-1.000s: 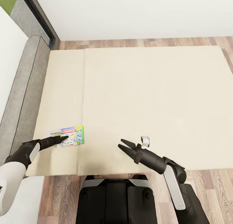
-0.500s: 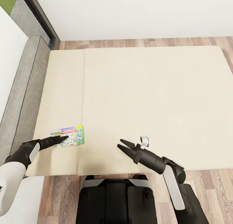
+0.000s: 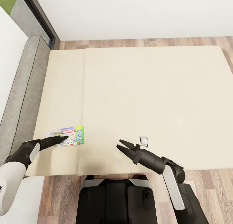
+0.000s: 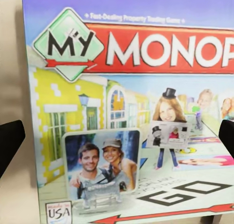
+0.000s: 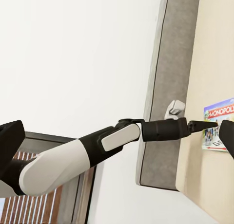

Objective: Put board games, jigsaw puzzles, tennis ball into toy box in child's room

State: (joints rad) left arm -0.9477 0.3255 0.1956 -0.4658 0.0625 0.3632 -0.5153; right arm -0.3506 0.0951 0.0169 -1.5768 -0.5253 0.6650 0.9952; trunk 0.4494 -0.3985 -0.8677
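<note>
Lighting even and bright, diffuse, no single source apparent. Head view: the bed [image 3: 145, 104] reads flat cream, nearly textureless; only soft, faint shadows under the left arm, at the bed's near edge and along the mattress seam. White wall [image 3: 136, 13] close to blown out, no glare spots. Floor planks [image 3: 194, 42] sharp enough. Left wrist view: the board game [image 4: 131, 112] cover is soft, small print blurred, large letters legible; dark finger [image 4: 9, 143] at the edge out of focus. Right wrist view: the left arm [image 5: 87, 153] has smooth shading, mild highlights; wall pure white; slight stretching toward frame edges.
</note>
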